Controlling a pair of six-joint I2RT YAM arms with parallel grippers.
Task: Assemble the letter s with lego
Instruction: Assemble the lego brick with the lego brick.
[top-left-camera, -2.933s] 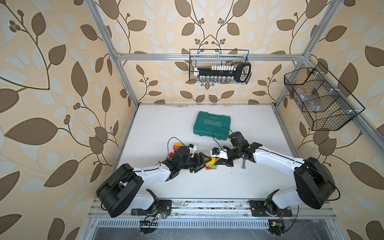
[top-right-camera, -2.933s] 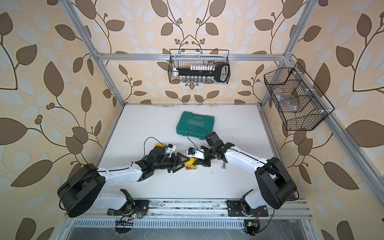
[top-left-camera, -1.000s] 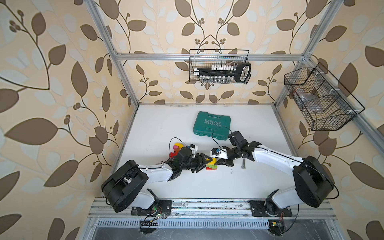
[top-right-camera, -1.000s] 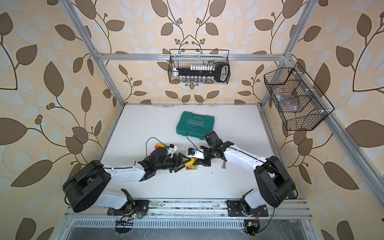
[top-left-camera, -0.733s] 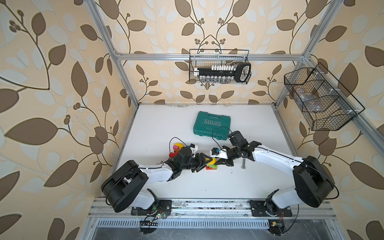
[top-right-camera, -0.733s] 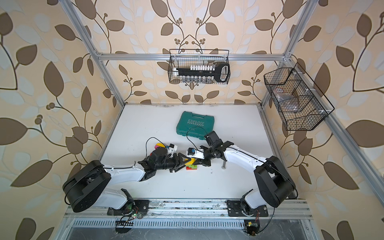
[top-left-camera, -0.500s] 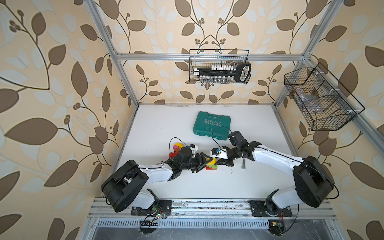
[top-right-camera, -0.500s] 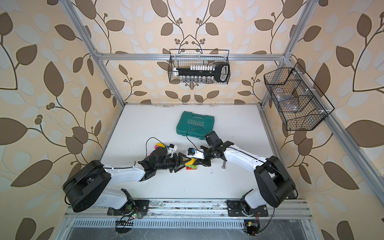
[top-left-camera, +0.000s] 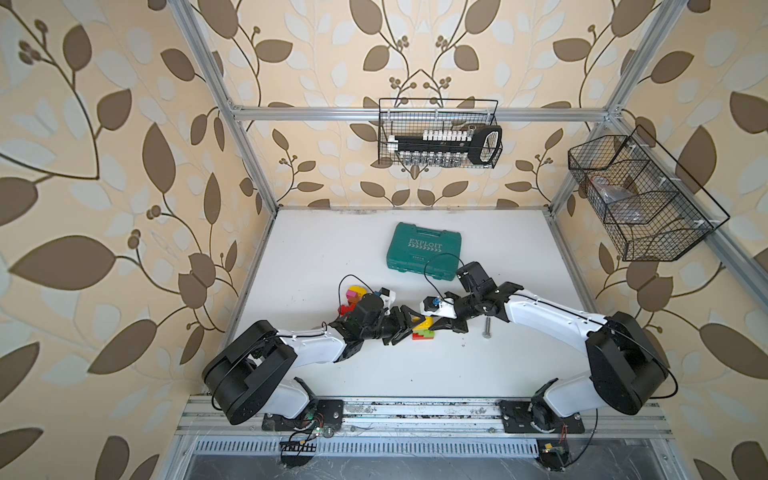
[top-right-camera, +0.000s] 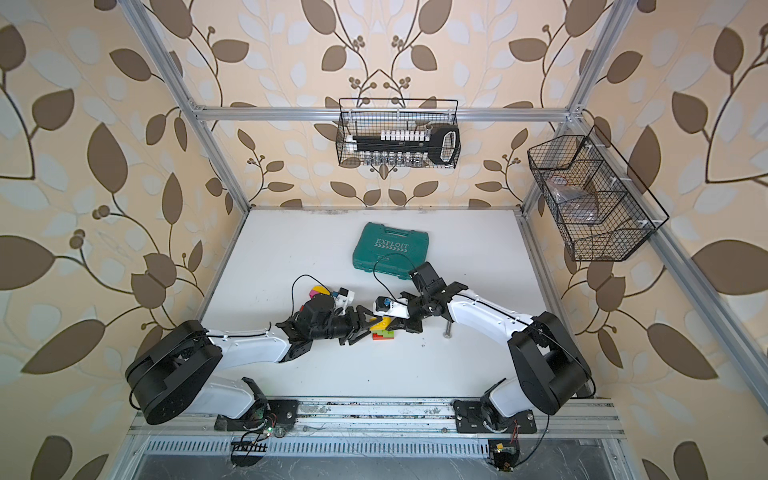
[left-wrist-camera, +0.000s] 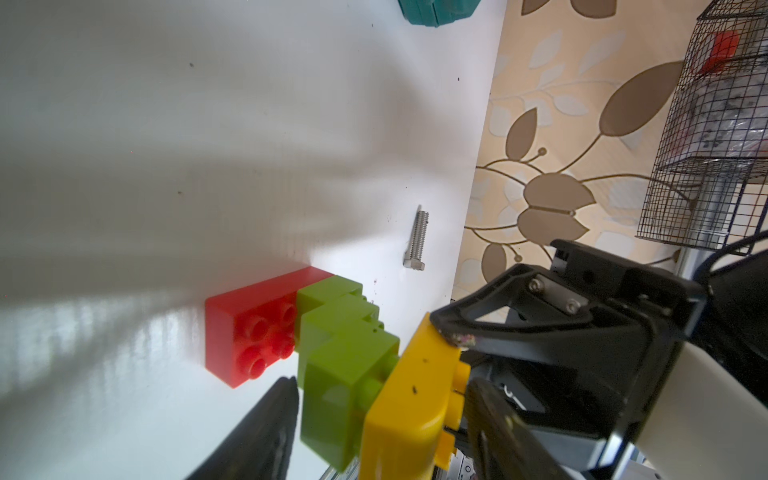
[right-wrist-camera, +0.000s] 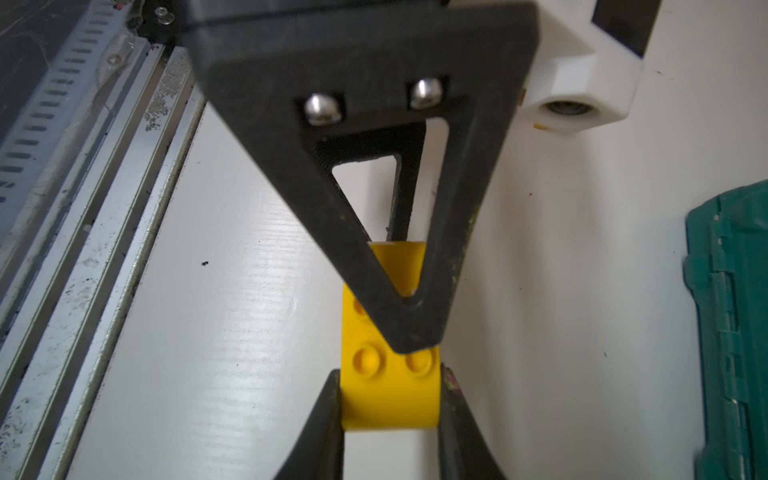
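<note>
While the right gripper (right-wrist-camera: 390, 374) clamps the yellow brick (left-wrist-camera: 411, 395) against green bricks (left-wrist-camera: 340, 361) and a red brick (left-wrist-camera: 249, 328) mid-table, the left gripper (left-wrist-camera: 380, 386) straddles them, grip unclear; spare bricks (top-left-camera: 352, 296) lie unplaced.

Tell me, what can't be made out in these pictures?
Both top views: the left arm's wrist covers most of the loose bricks; no count possible.
Right wrist view: the left claw covers much of the yellow brick; the right claw pinches one end.
Left wrist view: the bottom edge cuts off the left claw's fingers; its grip is unclear.
Both top views: the side wire basket's contents are too small behind the mesh.
</note>
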